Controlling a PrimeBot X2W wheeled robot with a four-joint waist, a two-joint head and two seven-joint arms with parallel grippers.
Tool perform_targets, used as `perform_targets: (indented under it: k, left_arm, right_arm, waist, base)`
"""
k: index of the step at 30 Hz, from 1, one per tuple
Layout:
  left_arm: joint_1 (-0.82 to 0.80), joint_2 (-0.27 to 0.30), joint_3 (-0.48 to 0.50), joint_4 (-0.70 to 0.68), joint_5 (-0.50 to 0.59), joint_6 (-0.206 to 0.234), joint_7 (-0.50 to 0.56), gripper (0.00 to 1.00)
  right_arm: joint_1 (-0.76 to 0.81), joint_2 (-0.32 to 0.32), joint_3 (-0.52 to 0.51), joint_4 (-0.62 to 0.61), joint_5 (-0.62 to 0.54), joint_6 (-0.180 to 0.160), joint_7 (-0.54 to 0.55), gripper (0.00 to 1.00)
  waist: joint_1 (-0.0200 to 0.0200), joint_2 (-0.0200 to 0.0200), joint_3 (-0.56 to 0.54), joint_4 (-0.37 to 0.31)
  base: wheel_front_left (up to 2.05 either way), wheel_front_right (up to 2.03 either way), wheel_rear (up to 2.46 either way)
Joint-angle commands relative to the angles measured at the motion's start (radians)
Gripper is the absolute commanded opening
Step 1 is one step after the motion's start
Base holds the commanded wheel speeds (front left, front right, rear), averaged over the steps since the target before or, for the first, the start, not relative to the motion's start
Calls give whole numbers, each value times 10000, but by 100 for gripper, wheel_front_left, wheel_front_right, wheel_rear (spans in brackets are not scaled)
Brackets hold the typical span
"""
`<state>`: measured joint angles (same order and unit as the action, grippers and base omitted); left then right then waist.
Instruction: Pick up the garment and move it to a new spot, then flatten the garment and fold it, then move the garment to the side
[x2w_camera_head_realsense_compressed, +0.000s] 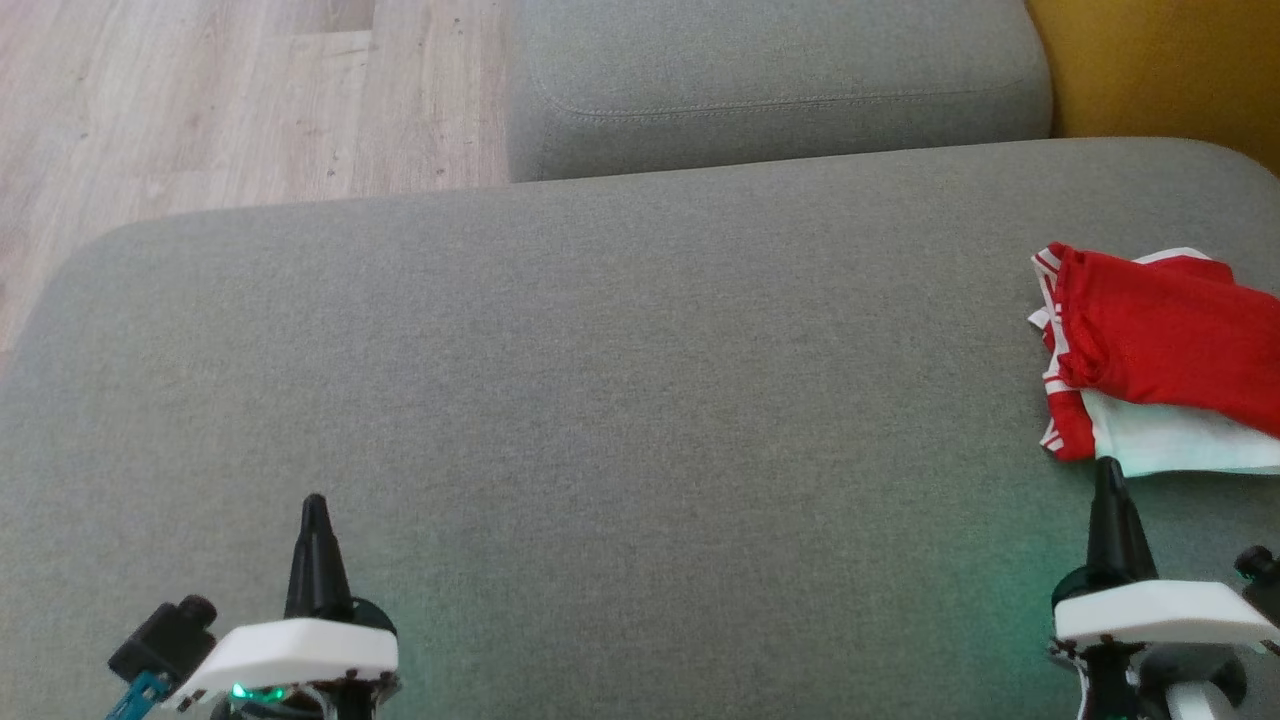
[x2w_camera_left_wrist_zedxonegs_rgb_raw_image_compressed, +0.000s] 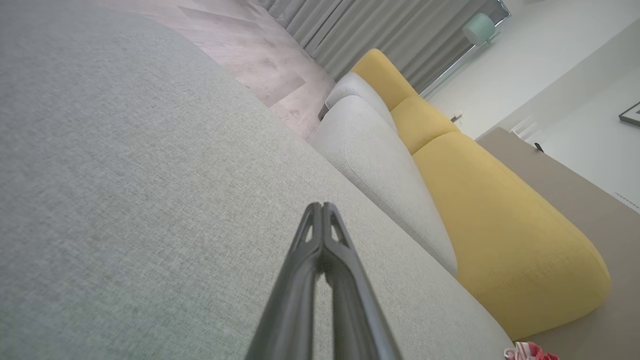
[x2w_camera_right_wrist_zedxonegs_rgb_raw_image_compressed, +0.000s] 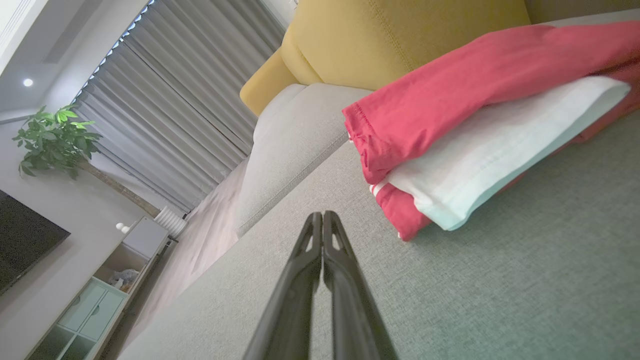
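Observation:
The garment (x2w_camera_head_realsense_compressed: 1160, 350) is a red and white piece with striped trim, lying folded in layers at the far right of the grey sofa seat (x2w_camera_head_realsense_compressed: 600, 380). It also shows close up in the right wrist view, garment (x2w_camera_right_wrist_zedxonegs_rgb_raw_image_compressed: 480, 130), and as a sliver of garment (x2w_camera_left_wrist_zedxonegs_rgb_raw_image_compressed: 530, 351) at the left wrist view's bottom edge. My right gripper (x2w_camera_head_realsense_compressed: 1105, 470) is shut and empty, just in front of the garment's near edge, apart from it; its tips (x2w_camera_right_wrist_zedxonegs_rgb_raw_image_compressed: 322, 216) are pressed together. At the lower left my left gripper (x2w_camera_head_realsense_compressed: 314, 503) hangs over bare cushion, shut and empty, fingers (x2w_camera_left_wrist_zedxonegs_rgb_raw_image_compressed: 320, 235) together.
A second grey cushion (x2w_camera_head_realsense_compressed: 780, 80) lies beyond the seat, with yellow upholstery (x2w_camera_head_realsense_compressed: 1160, 70) at the back right. Wooden floor (x2w_camera_head_realsense_compressed: 200, 100) is at the far left past the seat's edge. Grey curtains (x2w_camera_right_wrist_zedxonegs_rgb_raw_image_compressed: 175, 100), a plant (x2w_camera_right_wrist_zedxonegs_rgb_raw_image_compressed: 50, 140) and a cabinet (x2w_camera_right_wrist_zedxonegs_rgb_raw_image_compressed: 100, 300) stand across the room.

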<state>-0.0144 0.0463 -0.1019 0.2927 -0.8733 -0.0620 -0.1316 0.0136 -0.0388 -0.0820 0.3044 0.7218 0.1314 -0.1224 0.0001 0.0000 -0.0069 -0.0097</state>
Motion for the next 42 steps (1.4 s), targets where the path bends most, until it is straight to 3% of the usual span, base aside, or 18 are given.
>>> perform_targets:
  k: [1, 42]
  left_arm:
    - [-501, 35, 233, -351, -208, -49, 75, 0]
    - [-724, 49, 1212, -414, -3898, -378, 1288, 0]
  right_arm:
    - [-504, -52, 8, -373, 254, -3, 52, 0]
    - [-871, -84, -161, -488, 4691, -5, 1240, 0]
  waist:
    - [-1, 0, 1, 2]
    - [-1, 0, 52, 51]
  base:
    - [0, 0, 0]
    - [0, 0, 0]
